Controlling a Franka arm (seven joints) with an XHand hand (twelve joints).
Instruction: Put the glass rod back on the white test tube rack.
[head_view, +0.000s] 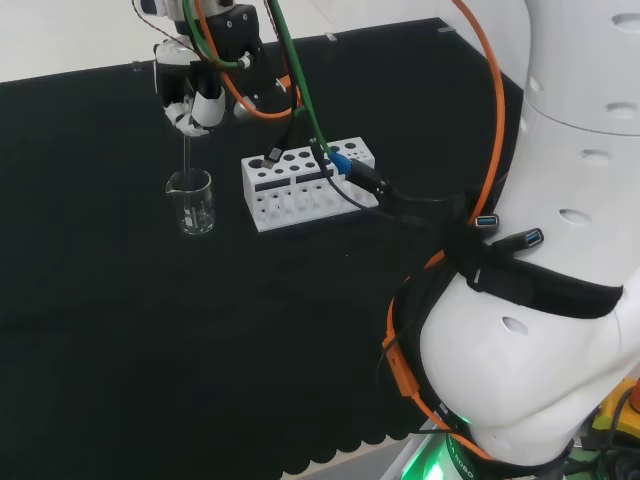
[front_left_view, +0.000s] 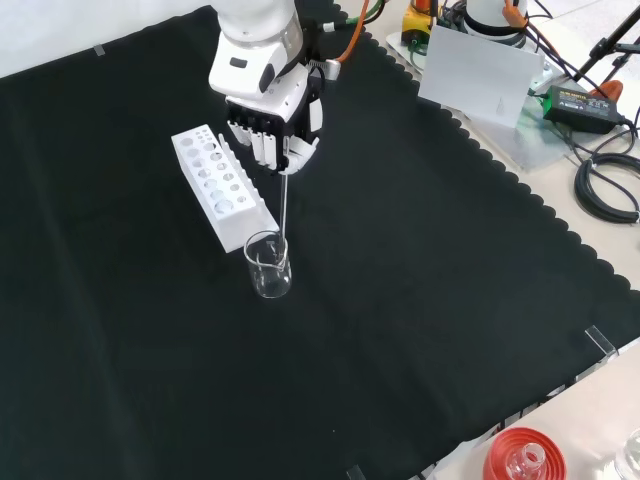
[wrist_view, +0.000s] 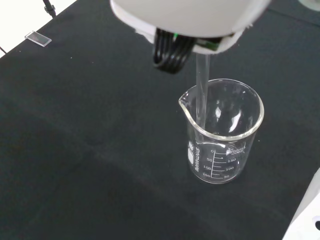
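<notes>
While the glass rod (front_left_view: 284, 205) hangs upright with its lower end inside the clear beaker (front_left_view: 268, 266), the hand (front_left_view: 272, 128) pinches its top between curled fingers, directly above the beaker. In the front view the white test tube rack (front_left_view: 221, 184) lies just to the left of the beaker on the black-clothed counter (front_left_view: 420, 260); in the head view the rack (head_view: 308, 183) stands to the beaker's (head_view: 190, 202) right. The step in hand looks like the lift-out: the rod is gripped but has not yet cleared the beaker's rim. The next move likely calls for raising the rod straight up so it does not tip the beaker, carrying it across to the rack, and lowering it onto the rack.
</notes>
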